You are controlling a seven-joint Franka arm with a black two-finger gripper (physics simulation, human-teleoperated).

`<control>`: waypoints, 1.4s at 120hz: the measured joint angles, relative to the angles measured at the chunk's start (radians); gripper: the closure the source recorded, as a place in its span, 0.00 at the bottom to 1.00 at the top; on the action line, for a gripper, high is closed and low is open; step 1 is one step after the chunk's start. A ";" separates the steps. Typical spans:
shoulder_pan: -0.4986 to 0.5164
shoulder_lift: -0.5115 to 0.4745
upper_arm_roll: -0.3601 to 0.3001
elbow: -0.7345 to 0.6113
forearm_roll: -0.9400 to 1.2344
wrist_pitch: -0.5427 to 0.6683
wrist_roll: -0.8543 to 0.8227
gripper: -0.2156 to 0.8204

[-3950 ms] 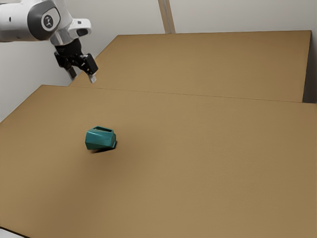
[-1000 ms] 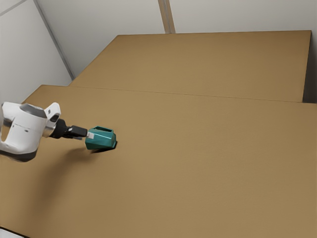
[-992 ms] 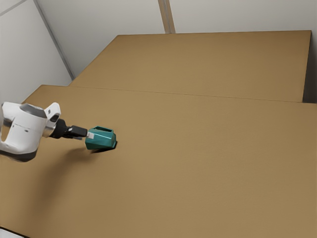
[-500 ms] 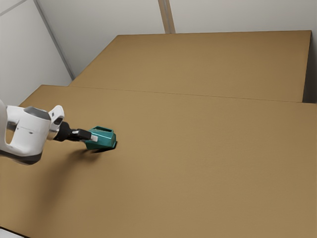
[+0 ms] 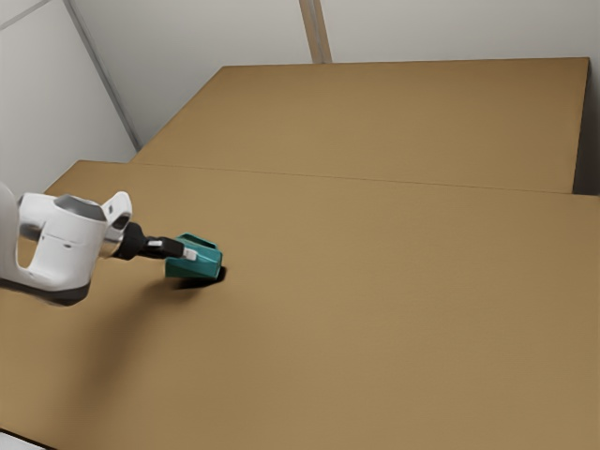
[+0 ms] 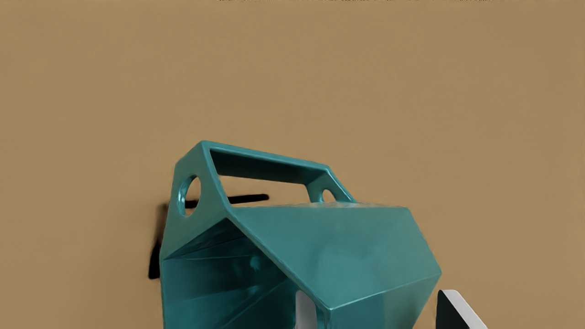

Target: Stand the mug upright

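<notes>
"What did the exterior view give you?"

"The gripper [image 5: 190,254] was right at the mug [image 5: 202,266], its tips overlapping the side. The mug lay on its side, a dark shadow [image 5: 199,282] under it; whether any of it was off the table, I couldn't fairly tell from there."

"And the wrist view?"

"The fingers stood apart. One finger [image 6: 305,314] was inside the mouth [image 6: 219,278]; the other finger [image 6: 457,313] was outside, just beyond the wall, with a strip of table between. So the wall was between them, not visibly gripped. The handle [image 6: 267,167] rose farther out, ahead of the fingertips."

"Which step was that?"

"Getting a hold, I'd judge. The next move called for closing on that wall, then lifting and turning the mouth upward."
</notes>
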 joint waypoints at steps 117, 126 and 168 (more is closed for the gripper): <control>-0.064 -0.024 -0.018 0.049 -0.051 0.008 -0.029 0.96; -0.066 -0.025 -0.021 0.074 0.044 0.013 -0.059 0.96; -0.153 -0.074 -0.037 0.123 0.767 -0.079 -0.443 0.97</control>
